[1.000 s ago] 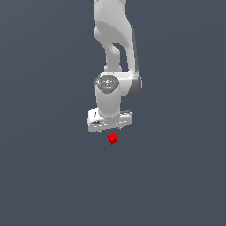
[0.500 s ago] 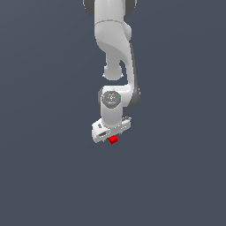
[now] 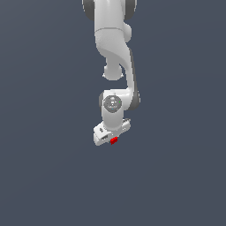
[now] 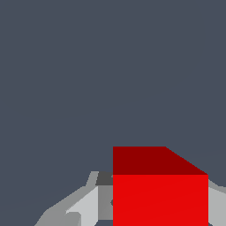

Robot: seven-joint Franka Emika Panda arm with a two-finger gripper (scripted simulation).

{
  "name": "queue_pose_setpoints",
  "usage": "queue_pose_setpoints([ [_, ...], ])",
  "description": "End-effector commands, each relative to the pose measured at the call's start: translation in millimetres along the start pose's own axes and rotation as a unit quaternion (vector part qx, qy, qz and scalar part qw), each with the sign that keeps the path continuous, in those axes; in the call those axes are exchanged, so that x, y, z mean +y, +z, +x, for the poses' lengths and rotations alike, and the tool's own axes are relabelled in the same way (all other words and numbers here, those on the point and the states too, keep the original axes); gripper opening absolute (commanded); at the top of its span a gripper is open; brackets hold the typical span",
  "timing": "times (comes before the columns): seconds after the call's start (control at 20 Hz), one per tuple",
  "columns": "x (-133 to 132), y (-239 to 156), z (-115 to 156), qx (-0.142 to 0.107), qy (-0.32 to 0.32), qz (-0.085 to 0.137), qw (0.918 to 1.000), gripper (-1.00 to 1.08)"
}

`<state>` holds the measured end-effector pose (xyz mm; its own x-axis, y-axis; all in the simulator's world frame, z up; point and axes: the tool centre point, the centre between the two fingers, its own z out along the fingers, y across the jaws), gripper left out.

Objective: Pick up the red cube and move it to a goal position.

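The red cube [image 3: 114,141] shows as a small red patch just under the white gripper [image 3: 112,137], which has come down over it. In the wrist view the red cube [image 4: 160,194] fills the space between the two grey fingertips [image 4: 84,207]. No gap separates the cube from one finger, and the other finger sits right at the cube's edge. The jaws are closed on the cube and the cube rests on the floor. No goal marker shows in either view.
The white arm [image 3: 115,48] reaches down from the top of the exterior view. Plain dark grey floor [image 3: 48,176] lies all around, with no other objects in sight.
The gripper has dropped from above the cube down over it, so most of the cube is now hidden. The cube itself has stayed in place.
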<state>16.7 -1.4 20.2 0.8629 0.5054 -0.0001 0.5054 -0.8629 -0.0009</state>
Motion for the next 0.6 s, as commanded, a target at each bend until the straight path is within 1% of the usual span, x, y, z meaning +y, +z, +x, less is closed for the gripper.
queue_pose_setpoints([
  [0.0, -0.1, 0.3, 0.3, 0.0, -0.001, 0.0, 1.0, -1.0],
  [0.55, 0.2, -2.1, -0.1, 0.0, -0.001, 0.0, 1.0, -1.0],
])
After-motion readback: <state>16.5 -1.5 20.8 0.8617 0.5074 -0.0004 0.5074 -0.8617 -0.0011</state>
